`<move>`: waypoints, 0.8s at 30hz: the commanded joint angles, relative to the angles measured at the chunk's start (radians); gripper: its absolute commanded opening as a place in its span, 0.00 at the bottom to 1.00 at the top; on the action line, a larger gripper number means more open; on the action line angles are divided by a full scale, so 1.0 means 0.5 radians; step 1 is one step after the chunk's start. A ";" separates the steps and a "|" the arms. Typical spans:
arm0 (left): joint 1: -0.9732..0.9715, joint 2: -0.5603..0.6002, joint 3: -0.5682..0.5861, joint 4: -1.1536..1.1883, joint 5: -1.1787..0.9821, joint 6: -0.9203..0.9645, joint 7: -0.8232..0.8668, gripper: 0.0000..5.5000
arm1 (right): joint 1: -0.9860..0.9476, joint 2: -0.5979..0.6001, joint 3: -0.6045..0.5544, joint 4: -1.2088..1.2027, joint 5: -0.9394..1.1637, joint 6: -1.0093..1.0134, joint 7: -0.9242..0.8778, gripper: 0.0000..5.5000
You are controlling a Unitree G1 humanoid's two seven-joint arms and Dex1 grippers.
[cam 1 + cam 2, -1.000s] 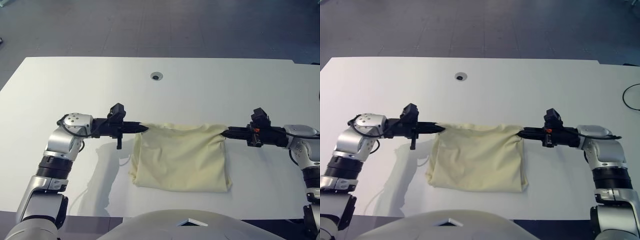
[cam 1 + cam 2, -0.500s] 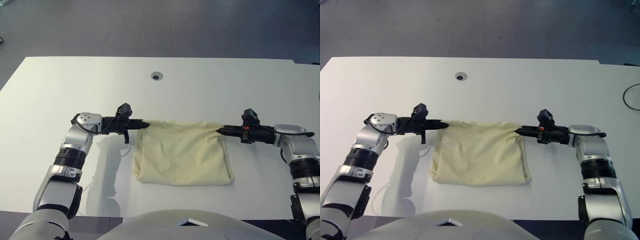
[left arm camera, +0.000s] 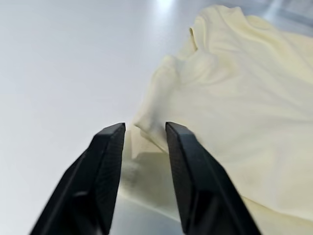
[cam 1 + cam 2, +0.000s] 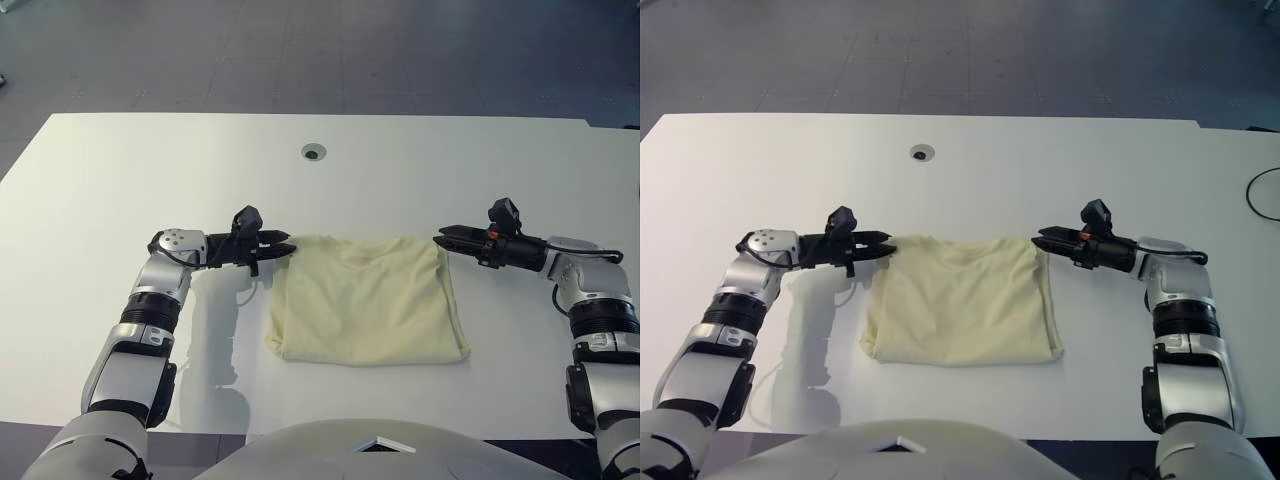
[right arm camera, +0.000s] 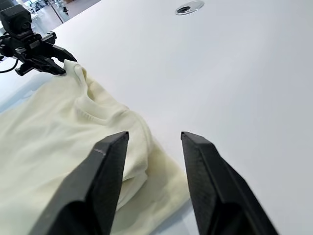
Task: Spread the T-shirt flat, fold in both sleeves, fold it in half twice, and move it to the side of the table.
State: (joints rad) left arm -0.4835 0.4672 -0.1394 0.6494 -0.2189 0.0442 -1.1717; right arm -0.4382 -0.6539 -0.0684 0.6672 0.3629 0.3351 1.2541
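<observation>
The T-shirt (image 4: 365,305) is laid on a white table (image 4: 150,160) with a round hole (image 4: 314,152); grey floor (image 4: 350,50) is seen beyond. Left tool (image 4: 290,243) and right tool (image 4: 438,241) are held spread.

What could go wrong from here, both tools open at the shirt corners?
1. A T-shirt corner lies between the fingers of the open left tool; pulling back could snag it and undo the fold.
2. The open right tool sits right at the other corner: same snag risk.
3. The shirt's left edge looks bunched, so the next fold may skew.
</observation>
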 commanded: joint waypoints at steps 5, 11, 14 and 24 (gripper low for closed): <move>-0.001 -0.029 0.222 -0.183 -0.135 -0.011 0.084 0.55 | -0.015 0.058 -0.206 -0.195 0.169 0.116 -0.144 0.53; 0.397 0.017 0.197 -1.037 -0.385 0.288 0.022 0.64 | 0.286 0.046 -0.100 -0.777 0.261 0.301 -0.047 0.33; 0.601 0.068 0.118 -1.429 -0.465 0.441 -0.008 0.56 | 0.372 0.035 -0.048 -0.945 0.296 0.401 -0.011 0.26; 0.938 0.293 -0.281 -1.511 -0.130 0.394 -0.094 0.23 | 0.349 0.079 0.173 -0.742 0.076 0.354 -0.115 0.00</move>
State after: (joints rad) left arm -0.0327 0.5757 -0.2417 -0.1368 -0.3339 0.2602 -1.2057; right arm -0.2331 -0.6193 -0.0056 0.2470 0.4387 0.5330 1.2141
